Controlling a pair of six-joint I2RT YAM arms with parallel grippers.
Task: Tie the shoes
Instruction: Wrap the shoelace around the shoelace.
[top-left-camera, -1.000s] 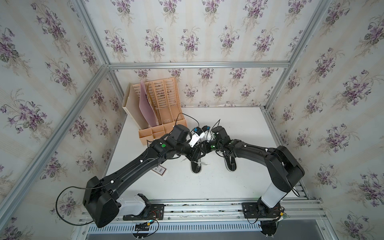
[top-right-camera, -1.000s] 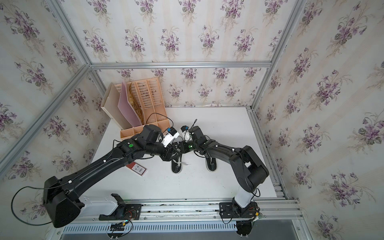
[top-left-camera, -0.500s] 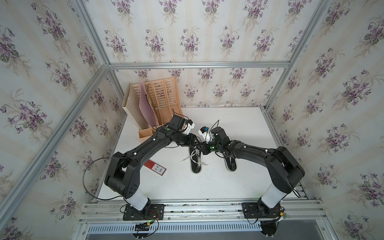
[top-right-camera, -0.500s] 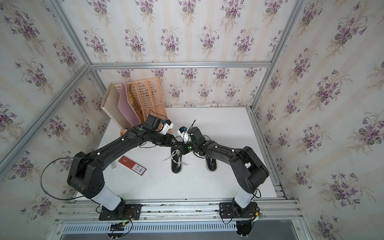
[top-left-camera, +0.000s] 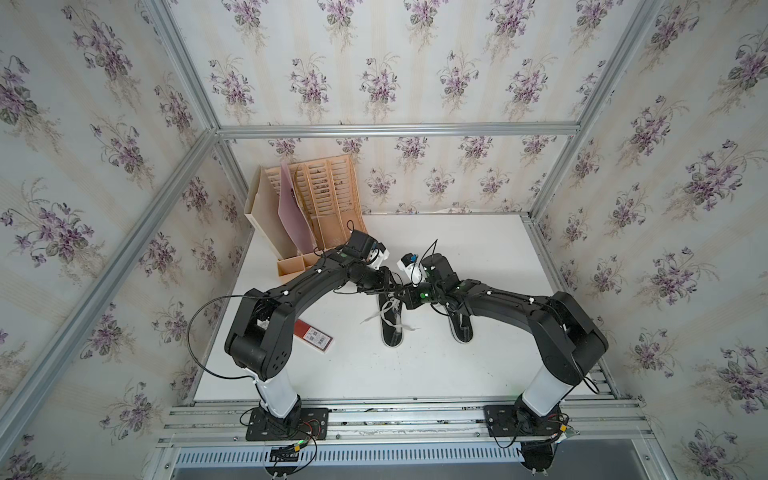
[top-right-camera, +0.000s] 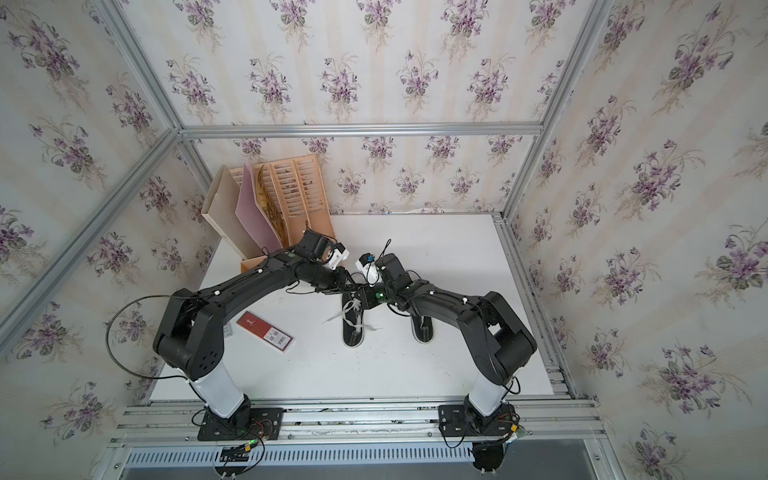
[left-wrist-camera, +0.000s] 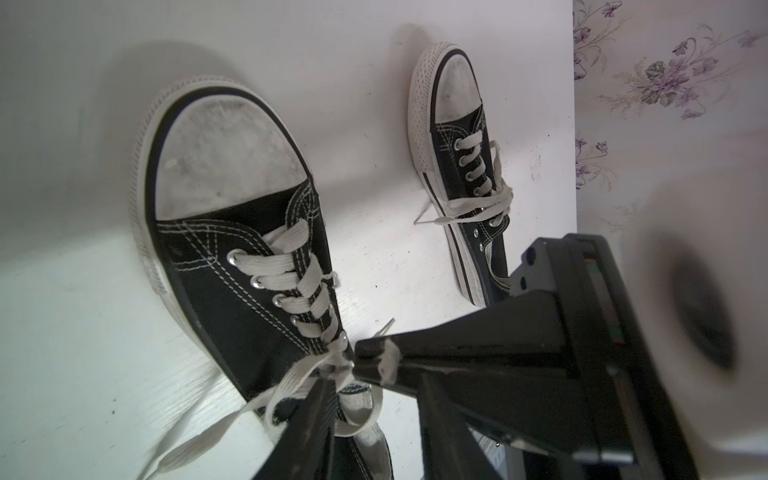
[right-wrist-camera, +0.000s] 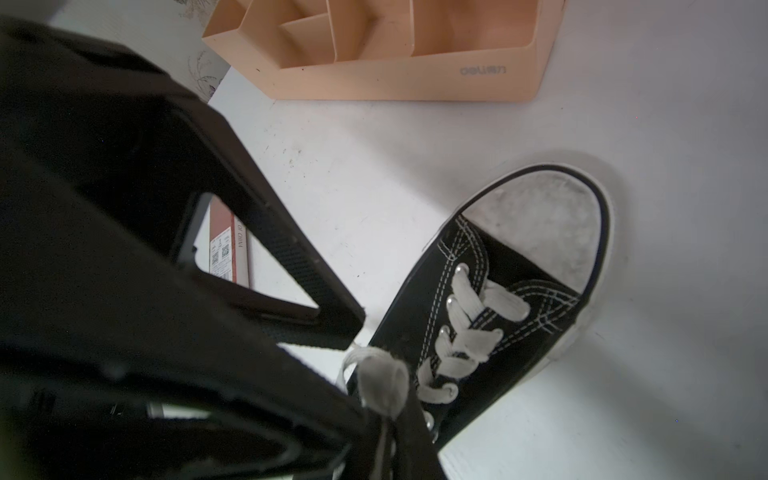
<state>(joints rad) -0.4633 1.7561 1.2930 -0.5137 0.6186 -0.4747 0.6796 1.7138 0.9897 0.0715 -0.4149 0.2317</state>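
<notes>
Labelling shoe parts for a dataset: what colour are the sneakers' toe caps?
White, scuffed greyish; the toe caps show best in the left wrist view.

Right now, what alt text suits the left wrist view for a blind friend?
A black sneaker with a white toe cap dominates the view on a table, the right hand pinching its lace near the top eyelets. The second sneaker lies beyond, near flowered wallpaper.
</notes>
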